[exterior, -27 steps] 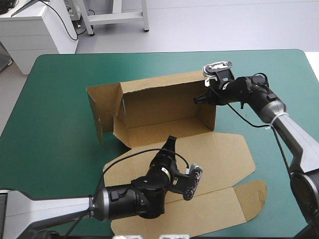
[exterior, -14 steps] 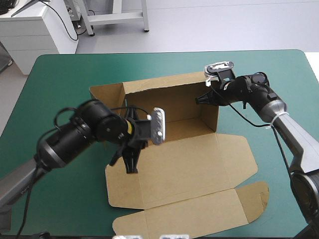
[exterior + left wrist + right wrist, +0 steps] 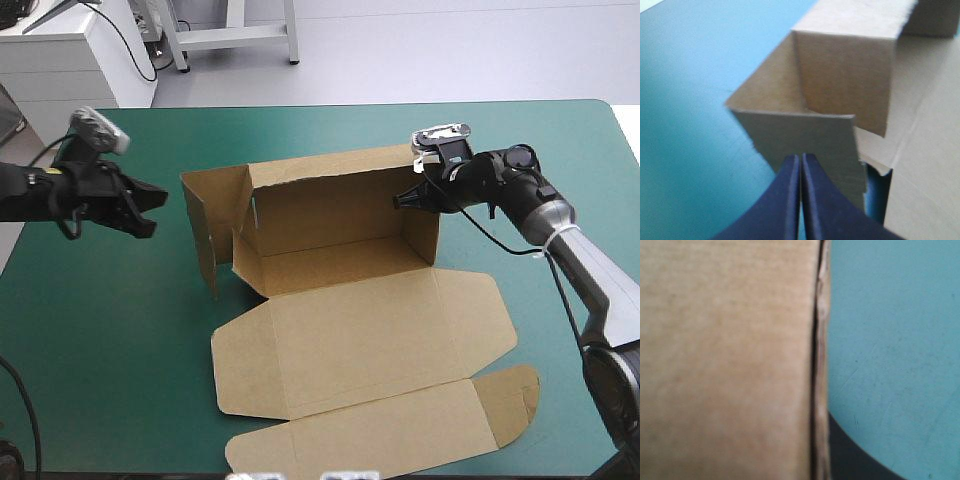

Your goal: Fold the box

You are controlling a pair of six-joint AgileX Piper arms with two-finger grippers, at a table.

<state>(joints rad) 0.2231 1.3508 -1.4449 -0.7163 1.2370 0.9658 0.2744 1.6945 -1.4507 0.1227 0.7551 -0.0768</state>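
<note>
L gripper (image 3: 800, 159) shut tight, empty, just left of box (image 3: 340, 210). R gripper (image 3: 405, 198) nearly closed, pinching box's right wall.

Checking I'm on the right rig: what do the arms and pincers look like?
The left pincer and right pincer have broad black fin-shaped fingers. The wrists are bulky black housings; the right arm turns silver-grey lower down, with a white band around it.

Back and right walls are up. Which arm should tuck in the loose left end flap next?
Left. The left gripper is shut, free and aimed at that flap of the box. The right gripper is clamped on the right wall at its far corner, likely steadying it.
</note>
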